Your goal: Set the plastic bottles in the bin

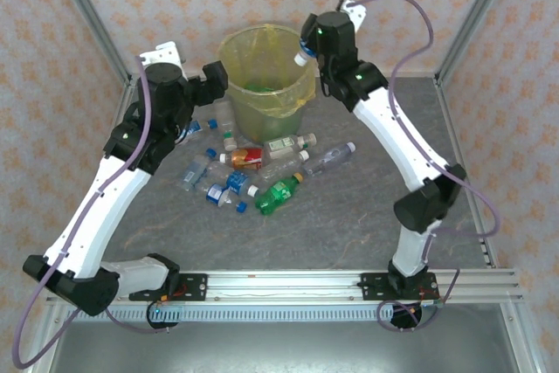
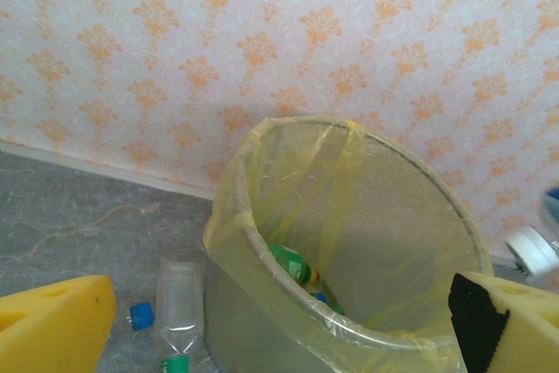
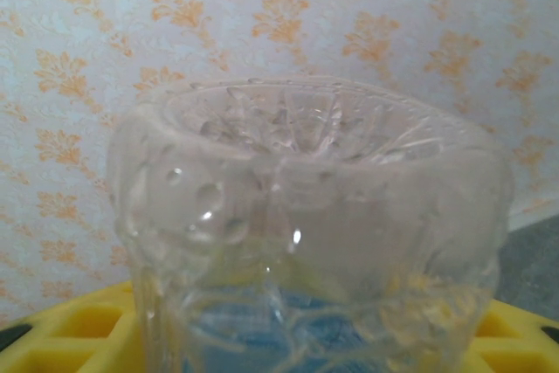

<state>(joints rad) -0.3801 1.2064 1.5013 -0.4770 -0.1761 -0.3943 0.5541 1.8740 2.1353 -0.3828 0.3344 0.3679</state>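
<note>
Bottle, clear, sits clamped in the right gripper at the bin rim; released off-centre, it could bounce out. Left gripper gapes wide.

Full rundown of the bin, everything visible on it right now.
The bin is a round, tapered bucket with a mesh-looking wall, lined with a translucent yellow bag folded over its rim. It stands upright at the far side of the table, near the wallpapered wall. A green bottle lies inside. A clear bottle lies on the table at its left base, seemingly against it. The right gripper holds a white-capped bottle at its right rim.
</note>
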